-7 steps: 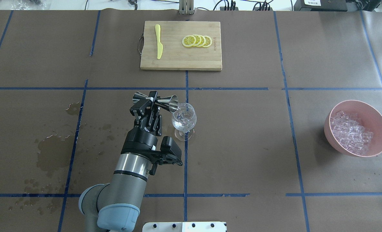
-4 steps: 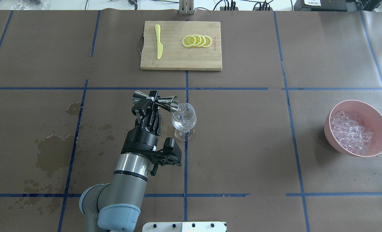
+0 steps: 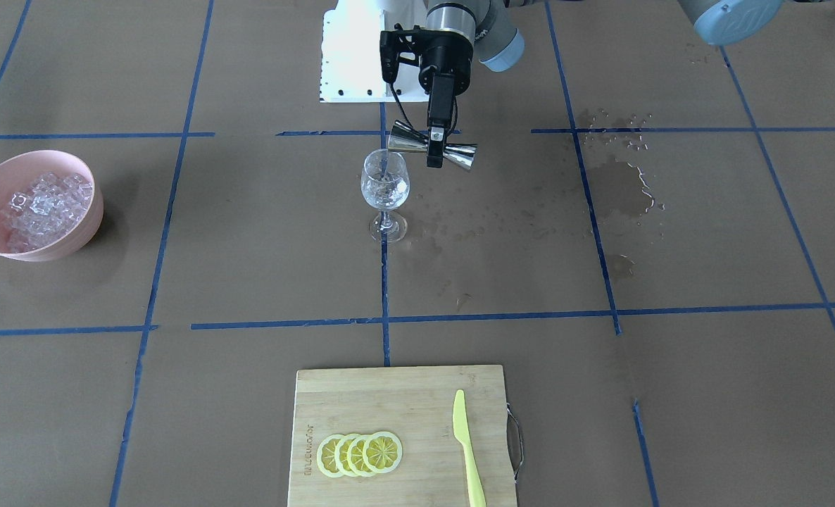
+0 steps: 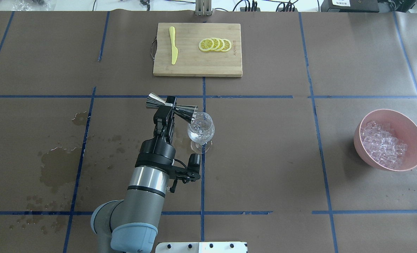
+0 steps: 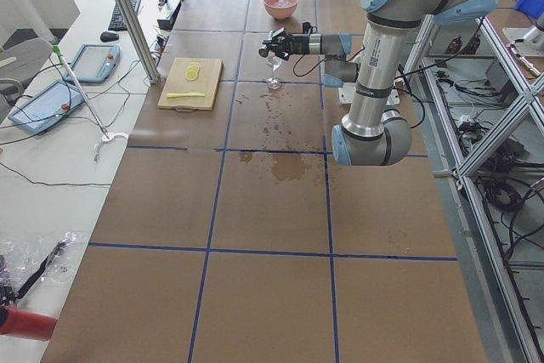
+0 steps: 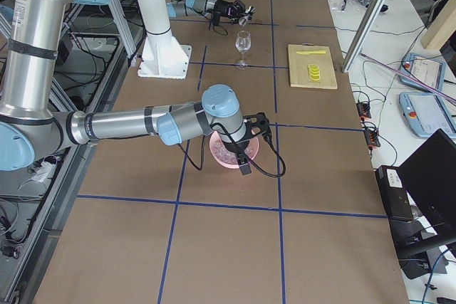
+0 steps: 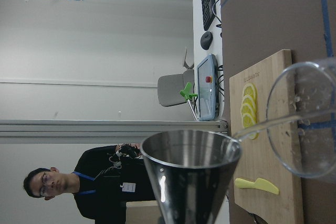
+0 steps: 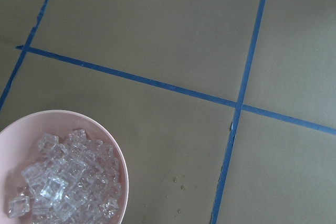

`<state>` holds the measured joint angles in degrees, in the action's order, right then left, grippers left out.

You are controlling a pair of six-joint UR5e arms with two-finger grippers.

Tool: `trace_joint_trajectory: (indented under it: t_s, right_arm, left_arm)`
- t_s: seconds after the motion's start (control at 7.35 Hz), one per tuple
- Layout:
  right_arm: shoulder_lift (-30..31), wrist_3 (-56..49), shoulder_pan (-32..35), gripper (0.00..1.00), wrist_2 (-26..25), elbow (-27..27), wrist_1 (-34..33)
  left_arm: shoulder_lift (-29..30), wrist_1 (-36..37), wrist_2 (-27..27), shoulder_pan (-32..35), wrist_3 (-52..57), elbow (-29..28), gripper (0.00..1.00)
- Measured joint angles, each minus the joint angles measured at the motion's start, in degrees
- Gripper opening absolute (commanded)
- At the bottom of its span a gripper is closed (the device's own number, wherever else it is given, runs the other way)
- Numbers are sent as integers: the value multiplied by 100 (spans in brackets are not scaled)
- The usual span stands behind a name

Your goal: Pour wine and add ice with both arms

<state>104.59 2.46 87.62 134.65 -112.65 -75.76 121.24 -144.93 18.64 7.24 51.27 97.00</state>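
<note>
My left gripper (image 4: 167, 106) is shut on the waist of a steel jigger (image 4: 187, 112), held sideways with its mouth over the rim of a wine glass (image 4: 201, 130). In the front view a thin clear stream of wine (image 3: 385, 166) runs from the jigger (image 3: 405, 141) into the glass (image 3: 385, 189). The left wrist view shows the jigger cup (image 7: 191, 166) and the glass rim (image 7: 310, 124). The ice (image 4: 382, 144) lies heaped in a pink bowl (image 4: 391, 113) at the right. My right gripper (image 6: 246, 156) hangs by that bowl in the exterior right view; I cannot tell if it is open. The right wrist view shows the ice (image 8: 63, 182).
A wooden cutting board (image 4: 198, 66) at the far middle holds lemon slices (image 4: 215, 44) and a yellow knife (image 4: 173, 45). Wet patches (image 4: 55, 165) darken the paper on the left. The white base pedestal (image 4: 201, 247) is at the near edge.
My left wrist has rolled, so the gripper now stands edge-on and the jigger has tipped further towards the glass. The glass and the bowl have not moved.
</note>
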Motion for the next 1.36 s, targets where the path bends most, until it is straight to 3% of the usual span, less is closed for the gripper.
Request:
trace_joint_trajectory:
  t_s: [0.41,0.82,1.36]
  right_arm:
    - [0,0,0,100,0,-2,0]
    - [-1,0,0,100,0,-10,0]
    - [-9,0,0,100,-2,-20,0]
  left_arm:
    - [117,-197,-32,2,230,60,0]
    - [176,-1315,-9,37,119,89,0]
    - [68,-1977,230,66,-2127,102,0]
